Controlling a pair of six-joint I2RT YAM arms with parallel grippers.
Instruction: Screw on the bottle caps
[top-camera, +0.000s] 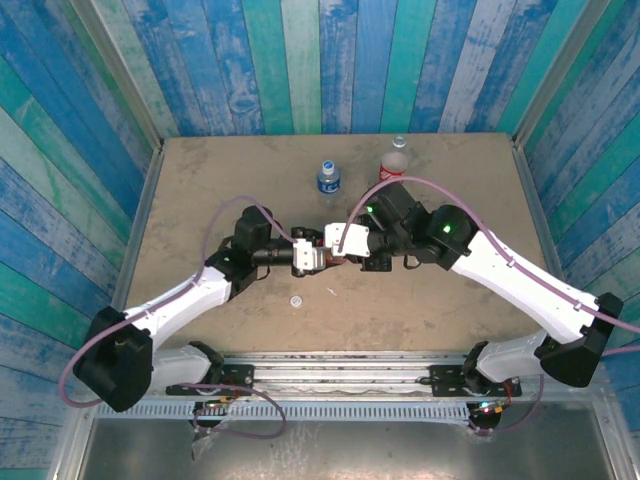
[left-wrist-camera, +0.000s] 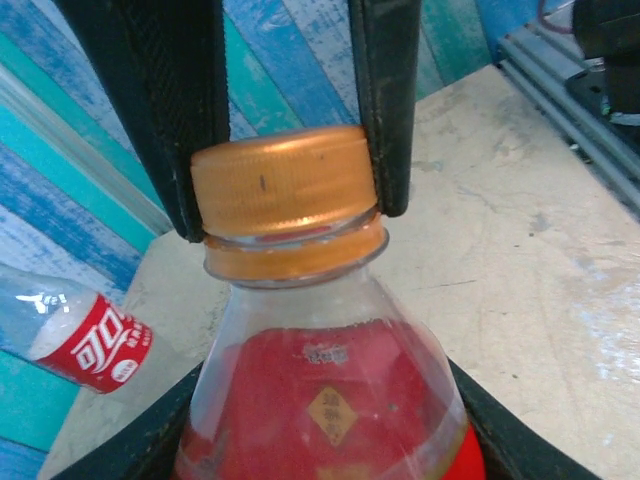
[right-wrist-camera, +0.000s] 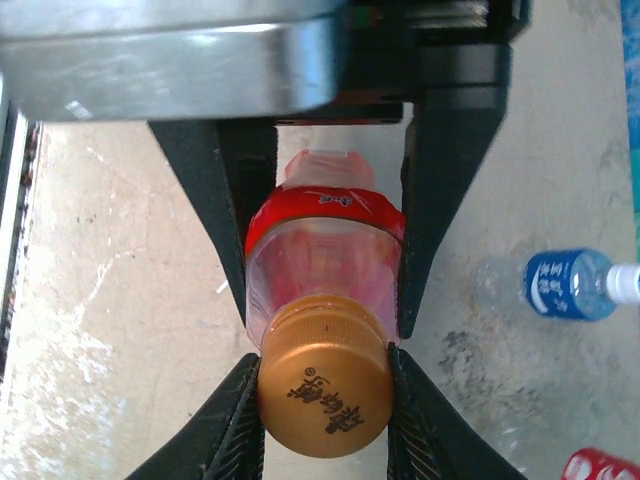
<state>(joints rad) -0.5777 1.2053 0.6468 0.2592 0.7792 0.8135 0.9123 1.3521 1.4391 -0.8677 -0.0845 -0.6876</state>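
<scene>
One cap gripped: orange cap (left-wrist-camera: 283, 180), sitting on the neck of the red-wrapped bottle (left-wrist-camera: 330, 400).
Right gripper: fingers clamped tight on that cap's sides.
Left gripper: fingers pressed against both sides of the bottle's body.
Bottle position: between the two grippers, above the middle of the table (top-camera: 200, 190).
Far side: blue-label bottle (top-camera: 328, 180) and cola bottle (top-camera: 396, 163) stood upright, near each other.
White cap (top-camera: 297, 299): lay loose on the table.

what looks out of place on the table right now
A small white cap lies loose on the near half of the table, well apart from the blue-label bottle and cola bottle standing at the far edge. Nothing looks spilled or damaged.
</scene>
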